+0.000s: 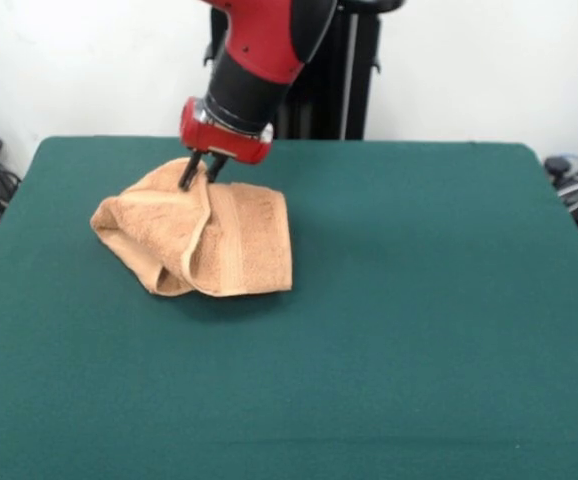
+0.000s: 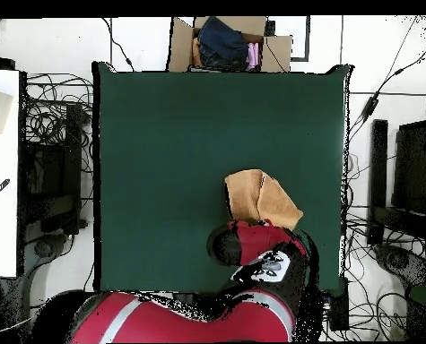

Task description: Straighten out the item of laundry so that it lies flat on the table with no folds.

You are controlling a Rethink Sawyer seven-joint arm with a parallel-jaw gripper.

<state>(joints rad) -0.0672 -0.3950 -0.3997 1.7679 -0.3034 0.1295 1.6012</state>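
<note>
One orange-tan towel (image 1: 204,240) lies crumpled on the dark green worktop (image 1: 409,300), left of centre and toward the far side in the front view. It is folded over itself: a flatter flap with a woven band lies on its right half, its lower right corner fairly square, while the left half is bunched into a rounded, puffed heap with a rolled edge curving down the middle between the two parts. No label can be made out.

The red and black arm (image 1: 259,50) comes down from above at a slant, and its claw (image 1: 200,172) is at the towel's far upper edge. Two dark fingers (image 1: 187,174) show below the red wrist, close together with only a narrow gap, their tips touching or sunk into the cloth at the top of the heap. They seem to pinch a bit of the fabric there, though the grip itself is hard to see.

Seen from overhead, the towel (image 2: 261,202) sits in the lower right part of the worktop (image 2: 162,152), near its right edge, showing as two lobes with a crease between them. The arm (image 2: 252,246) covers the towel's lower edge, so the claw is hidden in that view. Beyond the worktop's top edge stands a cardboard box (image 2: 185,45) holding dark cloth
</note>
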